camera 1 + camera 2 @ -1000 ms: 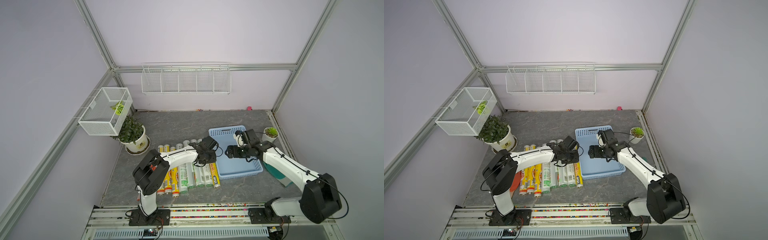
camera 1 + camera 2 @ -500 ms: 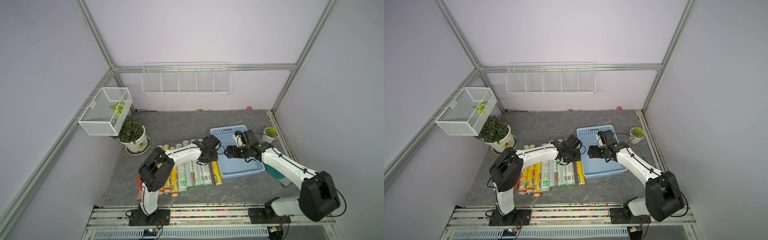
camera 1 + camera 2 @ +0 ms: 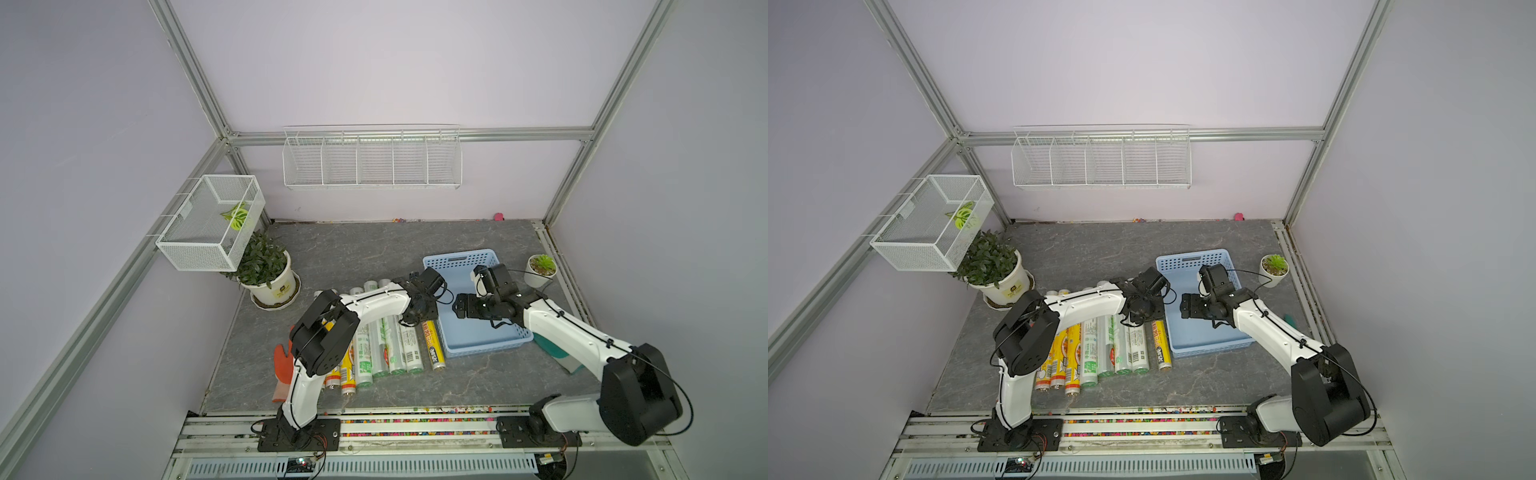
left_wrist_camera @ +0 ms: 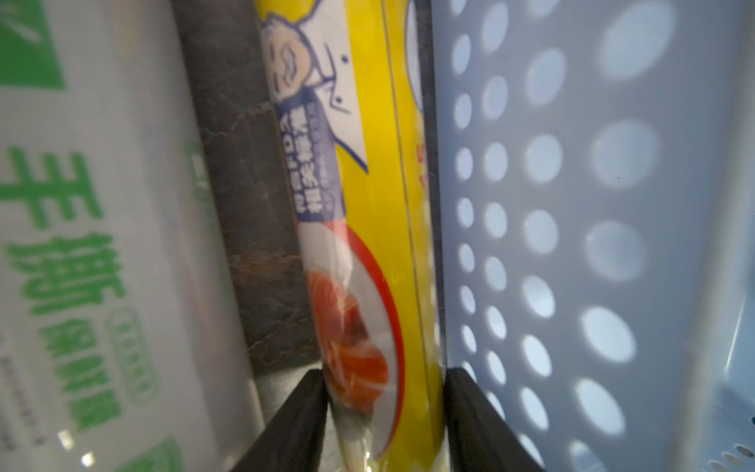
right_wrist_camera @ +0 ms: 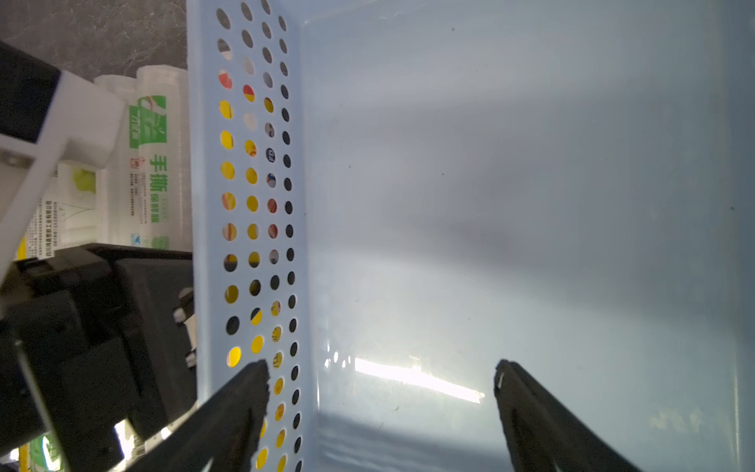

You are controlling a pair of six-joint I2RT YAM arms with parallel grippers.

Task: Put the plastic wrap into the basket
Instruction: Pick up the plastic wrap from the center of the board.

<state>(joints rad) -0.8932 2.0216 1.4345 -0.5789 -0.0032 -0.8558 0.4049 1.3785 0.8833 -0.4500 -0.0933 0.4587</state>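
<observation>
A grey marbled tabletop [image 3: 374, 249] fills the floor of a lilac-walled booth framed in aluminium, seen from above in both top views. Just below the centre of the frame, long slim rolls of plastic wrap [image 3: 386, 345] lie side by side in a row on the stone. The ones at the left end are yellow with food pictures, the middle ones are whitish-clear with green print, and one more yellow roll [image 3: 432, 345] closes the right end. All of them lie outside the basket. That last yellow roll [image 3: 1160, 345] runs along the left long wall of the shallow rectangular light blue plastic basket [image 3: 482, 345], which stands right of centre, its sides perforated.

The left gripper [image 3: 417, 319] is down on the upper part of this yellow roll. In the left wrist view its two black fingers [image 4: 294, 417] stand apart with the yellow roll [image 4: 367, 204] between them, close against either side. Whether they pinch it I cannot tell. A whitish roll [image 4: 102, 245] lies beyond a strip of bare stone on one side, and the basket [image 4: 572, 245] rises on the other.

The right gripper [image 3: 457, 309] hangs over the basket's floor, released and holding nothing. In the right wrist view the right gripper [image 5: 380, 367] has its jaws spread wide, one finger [image 5: 241, 408] near the basket's perforated wall [image 5: 245, 204].
</observation>
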